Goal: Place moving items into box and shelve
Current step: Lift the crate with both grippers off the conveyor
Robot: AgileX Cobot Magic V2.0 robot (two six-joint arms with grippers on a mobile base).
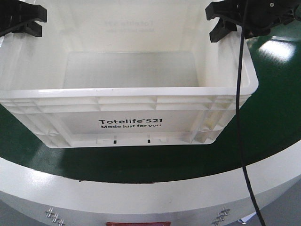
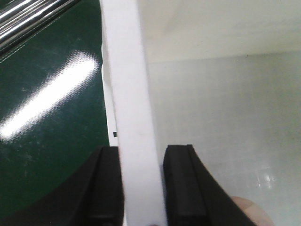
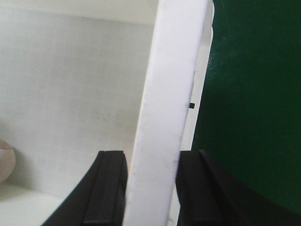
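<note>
Nearest us the white table rim [image 1: 141, 193] at frame bottom, green tabletop [image 1: 19, 141], our left gripper [image 2: 141, 153] pinching the left wall of the white Totelife 521 box [image 1: 70, 117] at centre, black cable [image 1: 241, 117], our right gripper [image 3: 153, 157] pinching its right wall.

The box [image 1: 56, 110] is smooth white plastic, faintly glossy. The green surface [image 1: 277, 113] is slick and throws glare. Left gripper [image 2: 141, 151] and right gripper [image 3: 153, 154] look matt black; the rails [image 2: 28, 16] are polished metal.
</note>
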